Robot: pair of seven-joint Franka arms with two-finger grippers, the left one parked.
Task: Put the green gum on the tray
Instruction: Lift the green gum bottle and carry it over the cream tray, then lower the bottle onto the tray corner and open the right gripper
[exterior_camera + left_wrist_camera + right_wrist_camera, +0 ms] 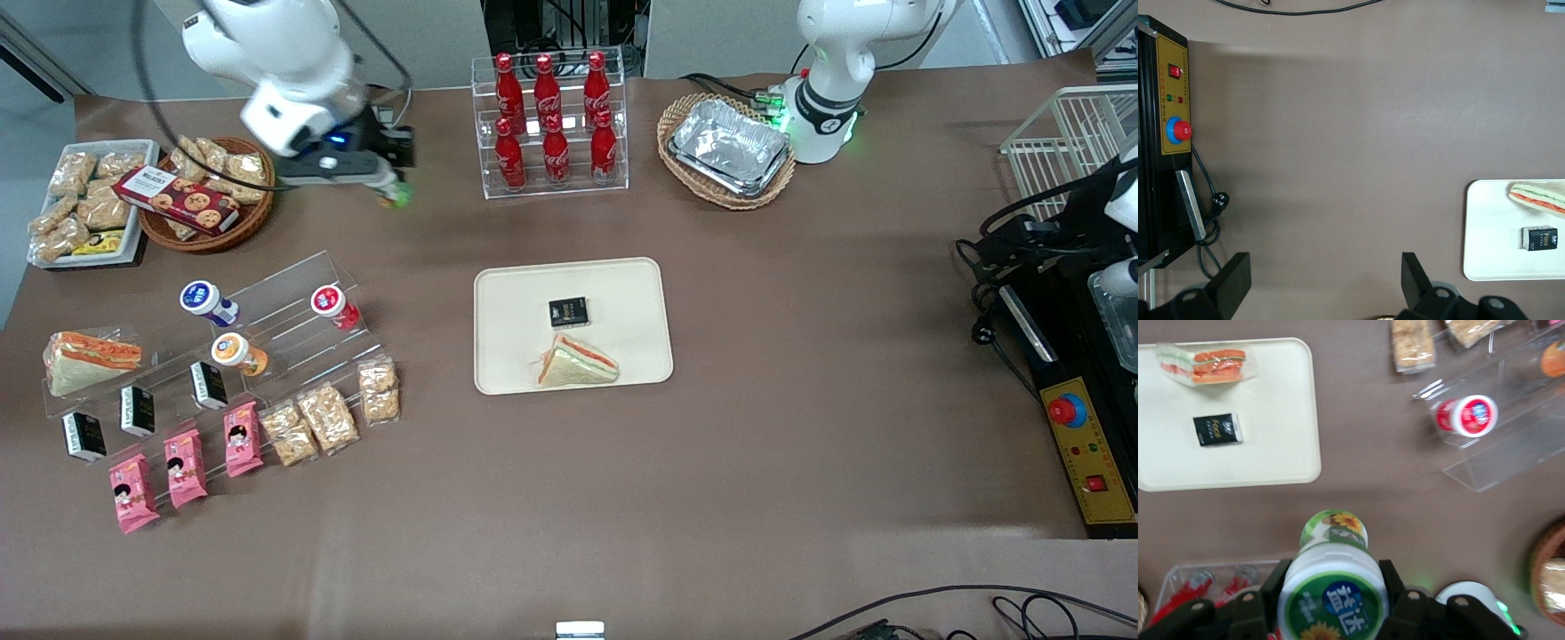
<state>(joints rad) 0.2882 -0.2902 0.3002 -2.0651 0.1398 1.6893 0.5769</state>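
We note the claw (391, 188) held high above the desk (800, 400), farther from the front camera than the clear stepped rack (293, 307) and beside the wicker basket of biscuits (209, 200); its two dark fingers are clamped on the green gum (1331, 587), pressing the bottle's sides. The gum is thus airborne, well apart from the tray (631, 293), which lies near the middle of the desk, nearer the front camera than the cola rack (551, 124). We judge the carry under way and the placing not yet done. Risks, as we read them: the bottle is a smooth, glossy plastic cylinder with a round lid, so a narrow grip on its curved wall could let it twist or slip in transit; released on its side, it would likely roll across the tray's flat matte surface, and the low rim may not stop it. The tray already holds a wrapped triangular sandwich (578, 363) and a small black box (568, 312), so a descent over either could knock or crush them; the soft film wrap gives little resistance. The bare cream area toward the tray's edges looks the safer target.
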